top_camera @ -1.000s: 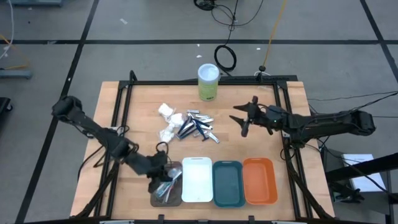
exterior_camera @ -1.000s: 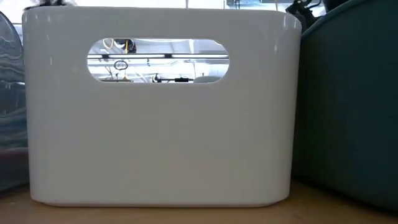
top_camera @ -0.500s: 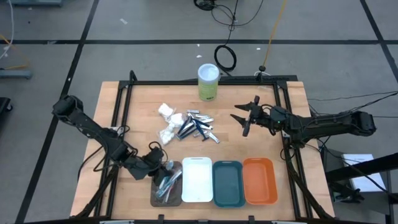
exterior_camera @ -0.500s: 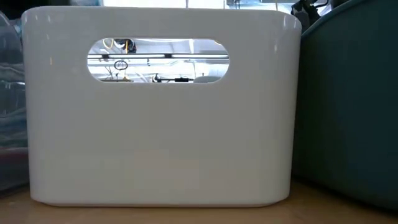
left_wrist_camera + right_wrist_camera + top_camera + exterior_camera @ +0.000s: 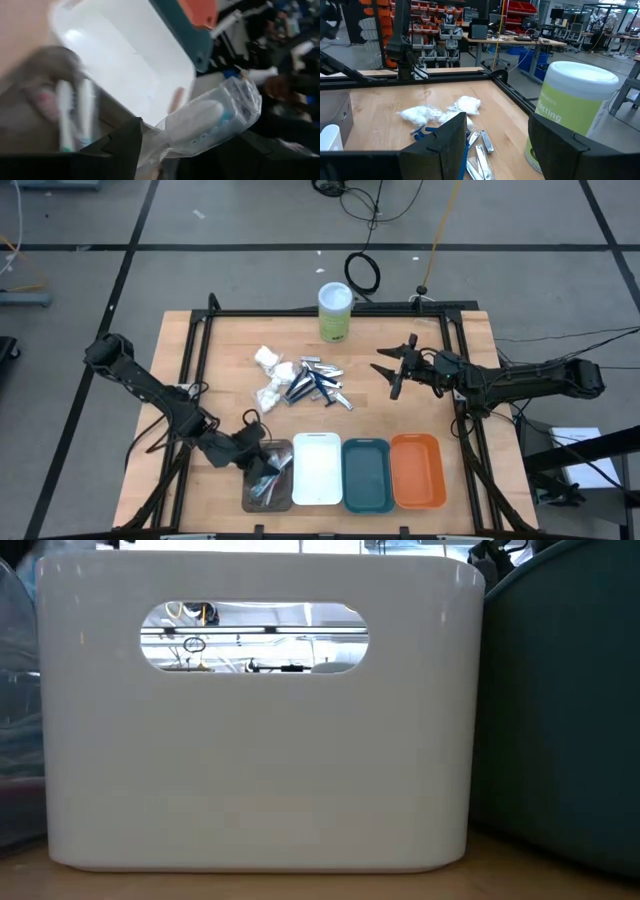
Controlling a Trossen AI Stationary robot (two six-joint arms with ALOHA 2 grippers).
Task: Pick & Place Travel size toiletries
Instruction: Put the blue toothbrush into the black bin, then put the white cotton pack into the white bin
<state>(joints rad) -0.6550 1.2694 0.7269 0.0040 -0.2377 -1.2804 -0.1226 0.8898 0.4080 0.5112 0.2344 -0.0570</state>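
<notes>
– Left tool (image 5: pixel 262 463) first: where does it stand?
– Over the brown tray (image 5: pixel 268 507), at the near-left end of the row of four trays. Its fingers are apart, and a wrapped toothbrush (image 5: pixel 205 122) in a clear plastic sleeve lies between them.
– Is it clamped on that sleeve?
– No, the fingers stand wide of each other. Whether the plastic brushes one of them, I cannot tell.
– What else is in the brown tray?
– More toothbrushes (image 5: pixel 65 110), pale, lying side by side on its floor.
– And the right tool (image 5: pixel 386 380)?
– It hangs above the right part of the worktop (image 5: pixel 220 360), well apart from the trays. Its fingers are apart too, with nothing between them.
– Where are the other toiletries?
– In a loose heap mid-worktop: white wads (image 5: pixel 272 375) on the left, dark blue razors (image 5: pixel 305 387) in the middle, silver metal tools (image 5: pixel 335 395) on the right. The green-and-white canister (image 5: pixel 335 310) stands upright behind them.
– The other trays?
– White tray (image 5: pixel 317 470), teal tray (image 5: pixel 366 475) and orange tray (image 5: pixel 416 470), touching side by side, nothing visible inside them.
</notes>
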